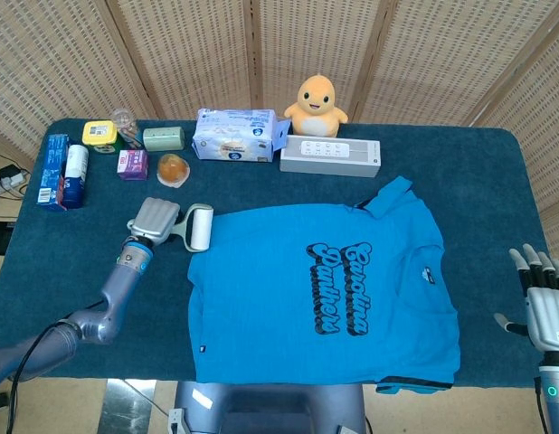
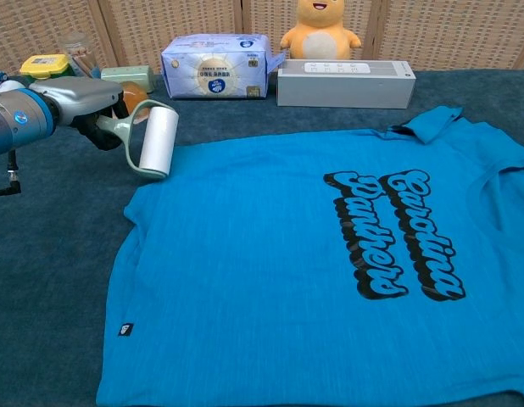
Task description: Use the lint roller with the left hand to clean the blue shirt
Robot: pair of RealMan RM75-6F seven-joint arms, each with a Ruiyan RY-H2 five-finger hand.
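Nearest, the right robot hand (image 1: 542, 294) hangs off the surface's front right corner, fingers spread and holding nothing. The blue shirt (image 1: 325, 289) lies flat on the dark blue surface (image 1: 478, 181), printed side up, its collar toward the right. At the shirt's back left corner, the left robot hand (image 1: 154, 220) grips the handle of the lint roller (image 1: 200, 227), whose white roll sits just beside the shirt's edge; whether it touches the cloth cannot be told. Farther back stand a wet-wipes pack (image 1: 238, 135), a white power strip (image 1: 330, 156), a yellow plush chick (image 1: 317, 100) and small containers at the left.
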